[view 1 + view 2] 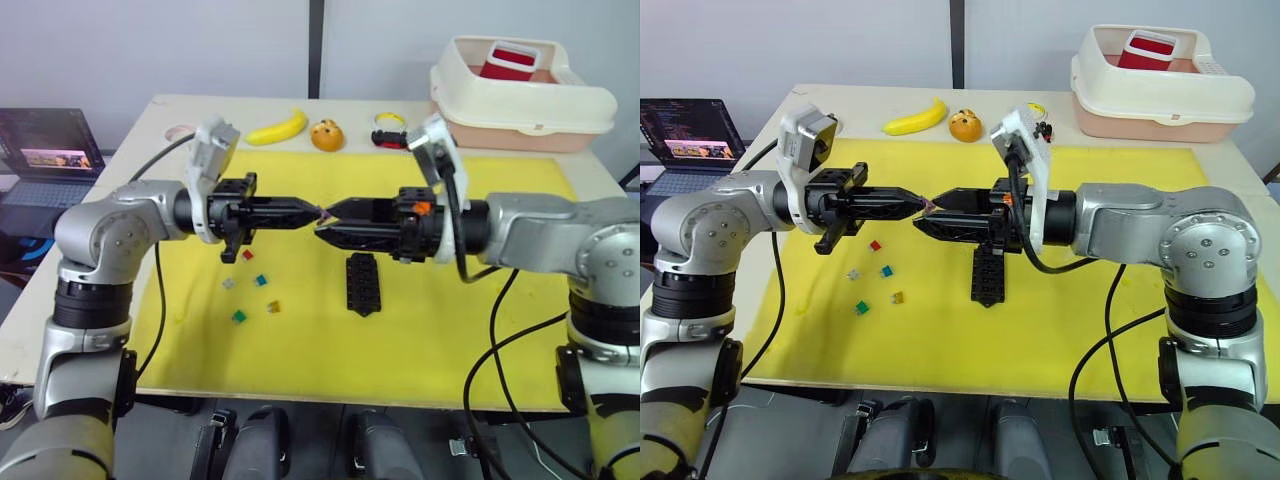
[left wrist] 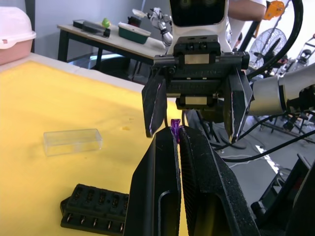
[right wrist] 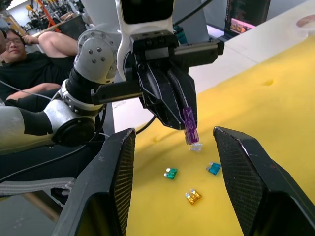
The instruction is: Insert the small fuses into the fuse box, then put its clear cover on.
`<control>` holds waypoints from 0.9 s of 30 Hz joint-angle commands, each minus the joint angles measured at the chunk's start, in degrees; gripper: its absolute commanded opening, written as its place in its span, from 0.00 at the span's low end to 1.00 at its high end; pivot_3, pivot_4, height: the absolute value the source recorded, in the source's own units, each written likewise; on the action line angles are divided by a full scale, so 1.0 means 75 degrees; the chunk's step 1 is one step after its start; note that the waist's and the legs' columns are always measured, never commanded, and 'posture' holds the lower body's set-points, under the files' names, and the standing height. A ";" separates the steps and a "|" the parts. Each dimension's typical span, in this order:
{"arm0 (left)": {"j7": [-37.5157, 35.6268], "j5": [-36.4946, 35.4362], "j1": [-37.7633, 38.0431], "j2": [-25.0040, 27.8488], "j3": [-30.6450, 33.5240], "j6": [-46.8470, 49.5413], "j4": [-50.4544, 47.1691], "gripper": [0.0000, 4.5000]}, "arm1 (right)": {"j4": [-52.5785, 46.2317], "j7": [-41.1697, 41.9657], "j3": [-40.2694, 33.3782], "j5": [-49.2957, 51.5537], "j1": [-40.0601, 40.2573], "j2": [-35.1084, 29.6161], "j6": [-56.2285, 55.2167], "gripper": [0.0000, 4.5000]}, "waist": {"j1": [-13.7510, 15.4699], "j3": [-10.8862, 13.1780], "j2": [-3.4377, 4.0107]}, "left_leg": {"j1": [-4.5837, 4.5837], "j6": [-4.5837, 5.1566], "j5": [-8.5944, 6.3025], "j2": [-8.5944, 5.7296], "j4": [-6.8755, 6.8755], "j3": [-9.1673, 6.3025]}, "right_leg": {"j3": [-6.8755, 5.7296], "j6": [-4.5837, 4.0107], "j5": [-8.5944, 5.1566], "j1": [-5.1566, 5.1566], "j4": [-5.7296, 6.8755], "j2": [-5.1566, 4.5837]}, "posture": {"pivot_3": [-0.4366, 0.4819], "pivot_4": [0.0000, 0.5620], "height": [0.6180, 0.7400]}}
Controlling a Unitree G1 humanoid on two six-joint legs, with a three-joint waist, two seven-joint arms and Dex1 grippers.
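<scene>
1 purple fuse point(image 3: 189, 126) pinched in left tool point(image 1: 318, 212); right tool point(image 1: 322, 222) agape.

Head stereo looks down; wrist cameras face each other

Both grippers met tip to tip above the yellow mat point(image 1: 420, 340); below, loose fuses point(image 1: 250, 285) and the fuse box point(image 1: 361, 283) crowded it, bare mat nearer the robot

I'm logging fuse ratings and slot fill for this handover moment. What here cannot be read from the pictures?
- Purple fuse: any rating mark too small, upper part covered by the left tool.
- Fuse box: one end hidden behind that tool in the left wrist view.
- Loose fuses in the head views: too small for markings.
</scene>
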 commanded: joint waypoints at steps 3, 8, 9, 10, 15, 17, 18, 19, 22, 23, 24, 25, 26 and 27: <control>0.0025 -0.0049 -0.0084 0.0056 0.0029 -0.0090 -0.0244 0.00 | -0.0038 -0.0009 -0.0127 0.0141 -0.0172 0.0012 -0.0124 0.59 | 0.0001 0.0000 0.0000 | 0.0000 0.0000 0.0000 0.0000 0.0000 0.0000 | 0.0000 0.0000 0.0000 0.0000 0.0000 0.0000 | 0.48 0.27 1.00; 0.0030 -0.0039 -0.0057 0.0064 0.0014 -0.0090 -0.0274 0.00 | -0.0007 0.0004 -0.0131 0.0123 -0.0202 0.0023 -0.0132 0.59 | 0.0001 0.0000 0.0000 | 0.0000 0.0000 0.0000 0.0000 0.0000 0.0000 | 0.0000 0.0000 0.0000 0.0000 0.0000 0.0000 | 0.48 0.27 1.00; 0.0028 -0.0039 -0.0055 0.0066 0.0008 -0.0089 -0.0277 0.00 | 0.0004 0.0006 -0.0129 0.0118 -0.0212 0.0027 -0.0132 0.59 | 0.0001 0.0000 0.0000 | 0.0000 0.0000 0.0000 0.0000 0.0000 0.0000 | 0.0000 0.0000 0.0000 0.0000 0.0000 0.0000 | 0.48 0.27 1.00; 0.0030 -0.0036 -0.0058 0.0067 0.0004 -0.0088 -0.0277 0.00 | 0.0009 0.0012 -0.0129 0.0111 -0.0220 0.0028 -0.0133 0.59 | 0.0001 0.0000 0.0000 | 0.0000 0.0000 0.0000 0.0000 0.0000 0.0000 | 0.0000 0.0000 0.0000 0.0000 0.0000 0.0000 | 0.48 0.27 1.00; 0.0023 -0.0041 -0.0066 0.0084 -0.0030 -0.0108 -0.0267 0.00 | 0.0017 0.0032 -0.0132 0.0101 -0.0233 0.0032 -0.0139 0.59 | 0.0001 0.0000 0.0000 | 0.0000 0.0000 0.0000 0.0000 0.0000 0.0000 | 0.0000 0.0000 0.0000 0.0000 0.0000 0.0000 | 0.48 0.27 1.00; 0.0019 -0.0039 -0.0062 0.0088 -0.0040 -0.0116 -0.0273 0.00 | 0.0010 0.0037 -0.0129 0.0088 -0.0231 0.0034 -0.0141 0.59 | 0.0001 0.0000 0.0000 | 0.0000 0.0000 0.0000 0.0000 0.0000 0.0000 | 0.0000 0.0000 0.0000 0.0000 0.0000 0.0000 | 0.48 0.27 1.00; 0.0014 -0.0032 -0.0060 0.0091 -0.0045 -0.0125 -0.0274 0.00 | 0.0011 0.0033 -0.0127 0.0084 -0.0233 0.0038 -0.0143 0.53 | 0.0001 0.0000 0.0000 | 0.0000 0.0000 0.0000 0.0001 0.0000 0.0000 | 0.0000 0.0000 0.0000 0.0000 0.0000 0.0001 | 0.48 0.27 1.00; 0.0011 -0.0031 -0.0063 0.0094 -0.0046 -0.0126 -0.0272 0.00 | 0.0003 0.0037 -0.0124 0.0078 -0.0229 0.0037 -0.0142 0.48 | 0.0001 0.0000 0.0000 | 0.0000 0.0000 0.0000 0.0001 0.0000 0.0000 | 0.0000 0.0000 0.0000 0.0000 0.0000 0.0001 | 0.48 0.27 1.00; 0.0017 -0.0045 -0.0084 0.0098 -0.0035 -0.0115 -0.0270 0.00 | -0.0022 0.0043 -0.0121 0.0069 -0.0209 0.0028 -0.0138 0.48 | 0.0001 0.0000 0.0000 | 0.0000 0.0000 0.0000 0.0001 0.0000 0.0000 | 0.0000 0.0000 0.0000 0.0000 0.0000 0.0001 | 0.48 0.27 1.00; 0.0022 -0.0050 -0.0091 0.0098 -0.0031 -0.0109 -0.0269 0.00 | -0.0021 0.0041 -0.0122 0.0069 -0.0206 0.0028 -0.0138 0.48 | 0.0003 0.0000 0.0000 | 0.0000 0.0000 0.0000 0.0001 0.0000 0.0000 | 0.0000 0.0000 0.0000 0.0000 0.0000 0.0001 | 0.48 0.27 1.00; 0.0020 -0.0045 -0.0093 0.0105 -0.0033 -0.0111 -0.0269 0.00 | -0.0024 0.0041 -0.0124 0.0068 -0.0199 0.0025 -0.0139 0.48 | 0.0002 0.0000 0.0000 | 0.0000 0.0000 0.0000 0.0001 0.0000 0.0000 | 0.0000 0.0000 0.0000 0.0000 0.0000 0.0001 | 0.48 0.27 1.00; 0.0020 -0.0041 -0.0093 0.0109 -0.0033 -0.0113 -0.0268 0.00 | -0.0029 0.0043 -0.0125 0.0060 -0.0195 0.0024 -0.0141 0.48 | 0.0002 0.0000 0.0000 | 0.0000 0.0000 0.0000 0.0001 0.0000 0.0000 | 0.0000 0.0000 0.0000 0.0000 0.0000 0.0001 | 0.48 0.27 1.00; 0.0016 -0.0036 -0.0086 0.0119 -0.0033 -0.0117 -0.0269 0.00 | -0.0037 0.0039 -0.0123 0.0052 -0.0190 0.0026 -0.0144 0.48 | 0.0001 0.0000 0.0000 | 0.0000 0.0000 0.0000 0.0001 0.0000 0.0000 | 0.0000 0.0000 0.0000 0.0000 0.0000 0.0001 | 0.48 0.27 1.00; 0.0009 -0.0034 -0.0082 0.0128 -0.0033 -0.0121 -0.0269 0.00 | -0.0040 0.0035 -0.0122 0.0050 -0.0185 0.0029 -0.0146 0.48 | 0.0001 0.0000 0.0000 | 0.0000 0.0000 0.0000 0.0001 0.0000 0.0000 | 0.0000 0.0000 0.0000 0.0000 0.0000 0.0001 | 0.48 0.27 1.00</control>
